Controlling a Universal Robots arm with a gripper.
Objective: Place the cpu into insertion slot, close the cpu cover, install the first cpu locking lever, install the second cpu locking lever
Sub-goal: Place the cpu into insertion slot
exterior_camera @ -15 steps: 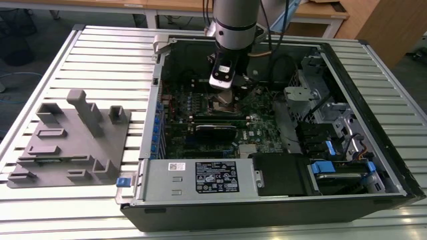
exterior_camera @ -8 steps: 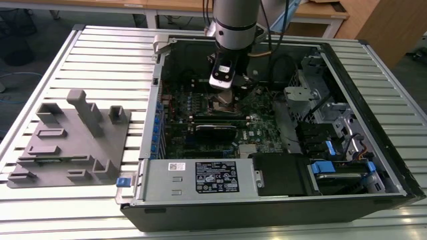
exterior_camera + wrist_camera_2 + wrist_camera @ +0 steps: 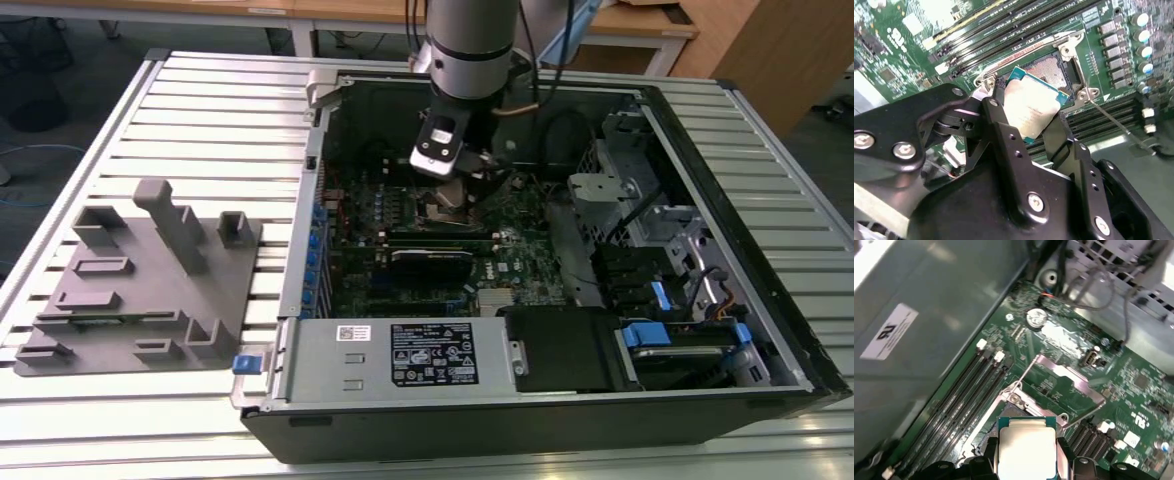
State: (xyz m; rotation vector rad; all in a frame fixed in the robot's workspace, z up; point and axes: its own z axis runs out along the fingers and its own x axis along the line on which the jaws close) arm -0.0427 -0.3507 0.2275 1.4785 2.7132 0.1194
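Slatted metal table (image 3: 120, 110), evenly lit. Far side: wooden desks (image 3: 641, 25) on pale legs. Wooden panel (image 3: 781, 60) far at the exterior view's right. Grey floor (image 3: 94, 35) far at the exterior view's left, dark object (image 3: 30, 95) standing on it.

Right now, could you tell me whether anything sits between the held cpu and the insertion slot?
Nothing visible does. The gripper holds the cpu over the open insertion slot, whose contact field lies bare, and the cpu cover is swung back off it.
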